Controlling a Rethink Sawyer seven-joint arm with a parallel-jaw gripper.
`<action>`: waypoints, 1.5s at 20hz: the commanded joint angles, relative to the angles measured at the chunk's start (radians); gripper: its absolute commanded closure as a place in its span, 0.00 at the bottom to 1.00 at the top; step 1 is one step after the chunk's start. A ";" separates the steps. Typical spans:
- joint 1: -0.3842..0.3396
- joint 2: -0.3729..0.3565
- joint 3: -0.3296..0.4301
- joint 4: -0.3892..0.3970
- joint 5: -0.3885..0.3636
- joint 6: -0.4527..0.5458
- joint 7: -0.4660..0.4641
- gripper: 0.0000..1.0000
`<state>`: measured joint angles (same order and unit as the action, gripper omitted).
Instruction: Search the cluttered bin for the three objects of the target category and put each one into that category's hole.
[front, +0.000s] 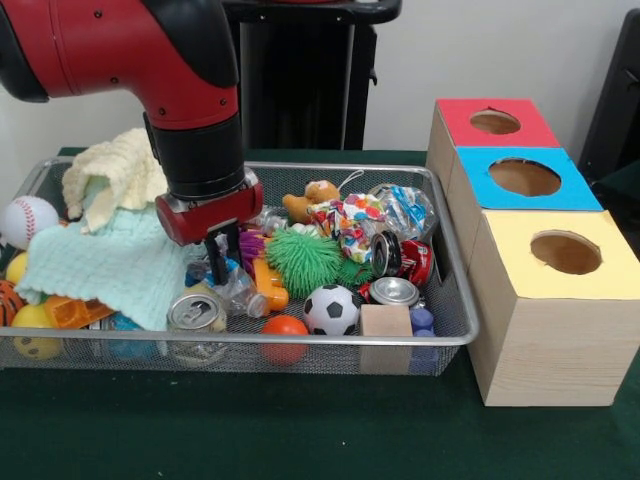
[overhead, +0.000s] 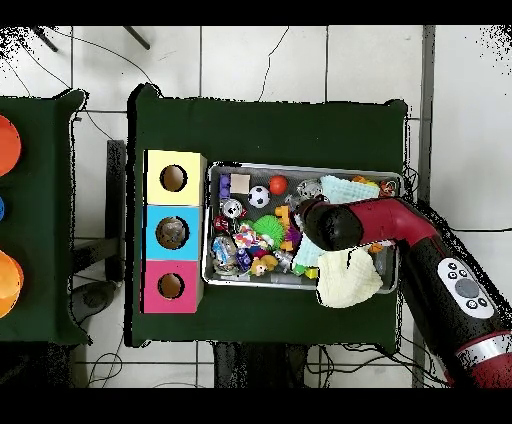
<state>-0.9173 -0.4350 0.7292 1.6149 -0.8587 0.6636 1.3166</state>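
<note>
The wire-mesh bin is full of clutter. My gripper reaches down into its left middle, right above a crumpled see-through bottle; whether it touches the bottle is unclear. A second see-through bottle with blue-and-white print lies at the bin's far right corner and also shows in the overhead view. The blue-surround hole is in the middle wooden box right of the bin; in the overhead view something pale shows inside it. There the arm's wrist hides my gripper.
The red-surround hole and yellow-surround hole flank the blue one. Around the gripper lie a silver can, a crushed red can, a green spiky ball, a soccer ball, a wooden block and pale cloths.
</note>
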 joint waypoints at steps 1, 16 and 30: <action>-0.013 -0.124 -0.020 0.053 0.028 0.067 -0.098 1.00; 0.108 -0.689 -0.173 0.462 0.507 -0.048 0.458 1.00; 0.535 -0.645 -0.570 0.590 0.625 -0.326 0.916 1.00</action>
<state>-0.4681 -1.1248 0.3447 2.0670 -0.2937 0.4657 1.8209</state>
